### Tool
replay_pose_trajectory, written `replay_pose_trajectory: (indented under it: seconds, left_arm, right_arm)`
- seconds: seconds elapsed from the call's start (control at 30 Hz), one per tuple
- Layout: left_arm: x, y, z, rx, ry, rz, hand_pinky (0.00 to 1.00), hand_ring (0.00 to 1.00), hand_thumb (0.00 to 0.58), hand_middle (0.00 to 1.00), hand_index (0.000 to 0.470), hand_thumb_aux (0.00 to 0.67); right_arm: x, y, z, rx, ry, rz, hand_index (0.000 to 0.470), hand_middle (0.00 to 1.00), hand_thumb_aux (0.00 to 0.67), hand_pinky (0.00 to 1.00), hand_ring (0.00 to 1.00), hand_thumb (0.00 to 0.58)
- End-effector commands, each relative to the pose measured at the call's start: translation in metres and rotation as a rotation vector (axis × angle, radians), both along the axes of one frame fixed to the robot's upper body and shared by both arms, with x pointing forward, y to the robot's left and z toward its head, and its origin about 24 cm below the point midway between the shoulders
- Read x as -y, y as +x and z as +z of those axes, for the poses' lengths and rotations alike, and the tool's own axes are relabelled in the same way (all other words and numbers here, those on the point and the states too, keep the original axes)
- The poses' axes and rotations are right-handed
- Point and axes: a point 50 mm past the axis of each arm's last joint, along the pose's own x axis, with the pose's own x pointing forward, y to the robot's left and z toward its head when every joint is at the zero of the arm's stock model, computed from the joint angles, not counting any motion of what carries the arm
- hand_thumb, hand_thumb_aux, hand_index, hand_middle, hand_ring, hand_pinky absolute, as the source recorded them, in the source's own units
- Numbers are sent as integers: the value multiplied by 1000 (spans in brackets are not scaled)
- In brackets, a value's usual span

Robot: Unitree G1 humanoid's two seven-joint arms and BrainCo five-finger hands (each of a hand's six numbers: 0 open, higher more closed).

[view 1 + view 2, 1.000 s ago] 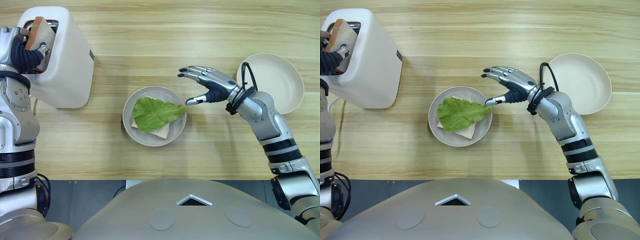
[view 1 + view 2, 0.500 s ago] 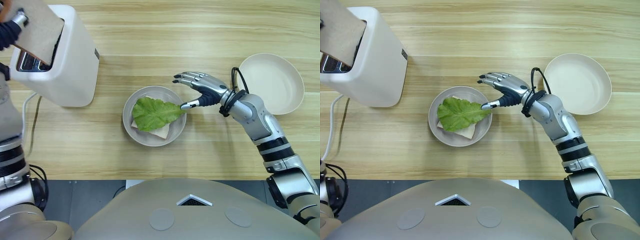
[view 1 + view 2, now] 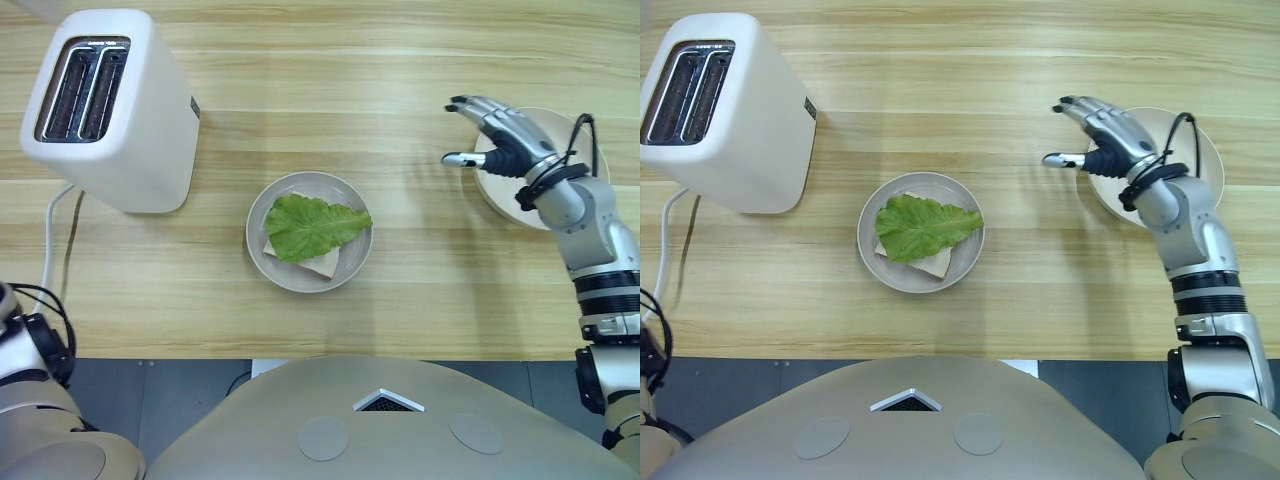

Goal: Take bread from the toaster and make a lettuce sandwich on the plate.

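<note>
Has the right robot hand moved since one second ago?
Yes. The right robot hand pulled back to the right, away from the sandwich plate, and is now over the empty dish.

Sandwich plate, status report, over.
Right hand open, above left rim of cream bowl. Plate: lettuce on one bread slice, no top slice yet. Toaster far left, apart from plate.

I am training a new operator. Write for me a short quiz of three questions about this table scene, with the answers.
1. True or false: a slice stands in the slots of the toaster.
2. What lies on the bread slice on the plate? A) a lettuce leaf B) a tomato slice C) cheese
3. Fill in: the right robot hand, by the left rim of the cream dish, is ___ (open or shut).

Key: 1 false; 2 A; 3 open.
</note>
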Motion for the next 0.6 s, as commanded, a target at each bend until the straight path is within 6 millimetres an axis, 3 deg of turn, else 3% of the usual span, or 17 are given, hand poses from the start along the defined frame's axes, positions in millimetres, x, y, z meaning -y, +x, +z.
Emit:
replay_pose_trajectory:
  seconds: [0.03, 0.17, 0.3, 0.6]
  left_arm:
    - [56, -14, -40, -233, -39, -307, 1000, 1000, 580, 1000, 470, 670]
    - [91, -21, -81, -450, 9, -479, 1000, 1000, 580, 1000, 470, 670]
    - [105, -26, -116, -605, 162, -601, 1000, 1000, 580, 1000, 470, 670]
    - [109, 8, -131, -633, 561, -730, 1000, 1000, 580, 1000, 470, 670]
  right_arm:
    - [12, 15, 8, 44, -53, -82, 0, 0, 0, 0, 0, 0]
    - [15, 23, 13, 75, -64, -116, 0, 0, 0, 0, 0, 0]
    - [11, 27, 13, 81, -56, -107, 0, 0, 0, 0, 0, 0]
    - [-6, 34, 7, 66, -40, -43, 0, 0, 0, 0, 0, 0]
